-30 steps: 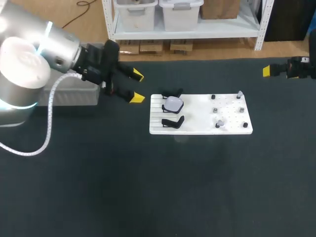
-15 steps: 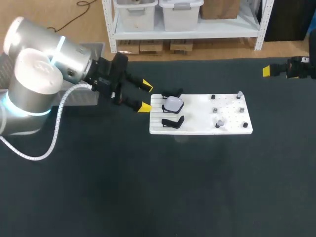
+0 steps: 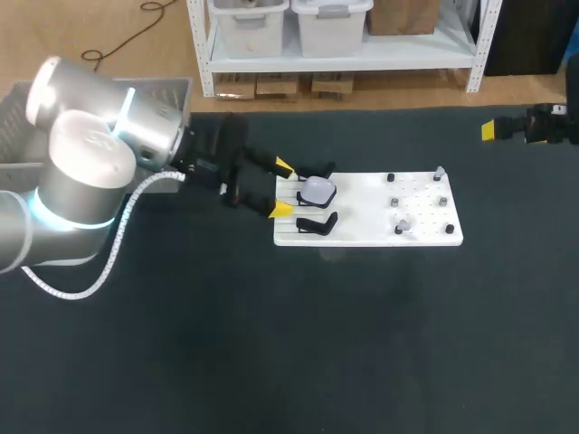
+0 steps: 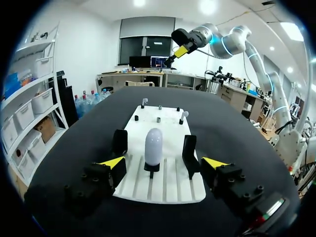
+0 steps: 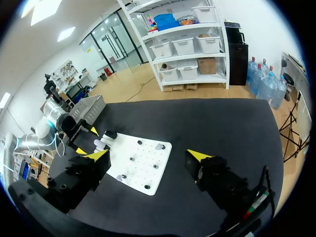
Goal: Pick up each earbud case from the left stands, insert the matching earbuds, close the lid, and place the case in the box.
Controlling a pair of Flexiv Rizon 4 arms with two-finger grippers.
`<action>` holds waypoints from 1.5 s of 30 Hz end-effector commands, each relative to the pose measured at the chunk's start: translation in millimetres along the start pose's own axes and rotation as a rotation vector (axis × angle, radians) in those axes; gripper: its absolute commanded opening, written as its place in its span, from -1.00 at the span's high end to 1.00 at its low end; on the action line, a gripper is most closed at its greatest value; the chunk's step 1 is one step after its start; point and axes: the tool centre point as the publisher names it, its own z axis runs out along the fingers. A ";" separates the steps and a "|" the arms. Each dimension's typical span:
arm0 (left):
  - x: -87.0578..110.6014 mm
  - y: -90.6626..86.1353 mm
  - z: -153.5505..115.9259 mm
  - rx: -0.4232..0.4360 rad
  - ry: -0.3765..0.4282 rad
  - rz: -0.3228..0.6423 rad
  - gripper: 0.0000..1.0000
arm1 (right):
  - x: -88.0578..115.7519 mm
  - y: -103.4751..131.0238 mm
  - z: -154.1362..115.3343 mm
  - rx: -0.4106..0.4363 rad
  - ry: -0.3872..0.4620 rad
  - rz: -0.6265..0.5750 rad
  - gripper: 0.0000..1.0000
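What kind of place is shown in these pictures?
Probably a robotics lab test bench: a black-covered table carries a flat white plastic fixture board with black stands, one holding a pale rounded earbud case, and the left arm's yellow-tipped claw hangs open at the board's edge.

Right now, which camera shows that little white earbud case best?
The left wrist view: the earbud case sits close and large, just ahead of the open left end effector. The head view shows it small from above; the right wrist view, only a distant white speck.
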 end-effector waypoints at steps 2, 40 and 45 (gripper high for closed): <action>-1.5 11.4 7.5 0.001 -0.007 0.008 -1.00 | 0.1 0.2 -0.5 0.002 0.000 0.000 -1.00; -4.0 11.6 33.5 0.014 -0.027 0.034 -0.29 | 0.1 0.2 -0.5 0.002 0.000 0.000 -1.00; -3.5 12.2 36.7 0.014 -0.022 0.037 -0.19 | 0.1 0.2 -0.5 0.002 0.000 0.000 -1.00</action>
